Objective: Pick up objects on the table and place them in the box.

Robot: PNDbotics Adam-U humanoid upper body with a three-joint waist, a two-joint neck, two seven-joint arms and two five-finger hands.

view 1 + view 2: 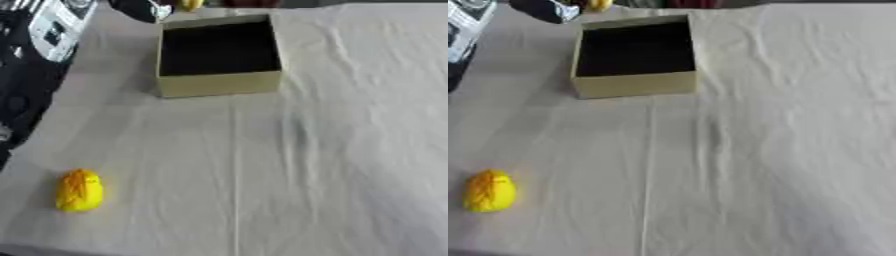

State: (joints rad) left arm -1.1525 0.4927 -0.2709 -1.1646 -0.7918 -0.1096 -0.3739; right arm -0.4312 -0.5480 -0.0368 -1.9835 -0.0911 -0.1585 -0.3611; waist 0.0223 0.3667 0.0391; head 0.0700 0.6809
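Yellow oval obj point(80, 190) lies near-left on cloth-covered bench point(350, 150), well apart from open box point(219, 83) at far centre. Left arm point(35, 60) at left edge; fingers' state can't tell.

Arm point(35, 55): only a stretch shows, along the left edge of the left eye view.
Lower part: black, bulky, with rounded shapes that are hard to make out.
Upper part point(57, 22): a silver-white casing with a dark rectangular inset and dark slots or ribs near the top.
Right eye view: only a sliver of the same silver and black.
Markings: possibly some, too blurred to tell.
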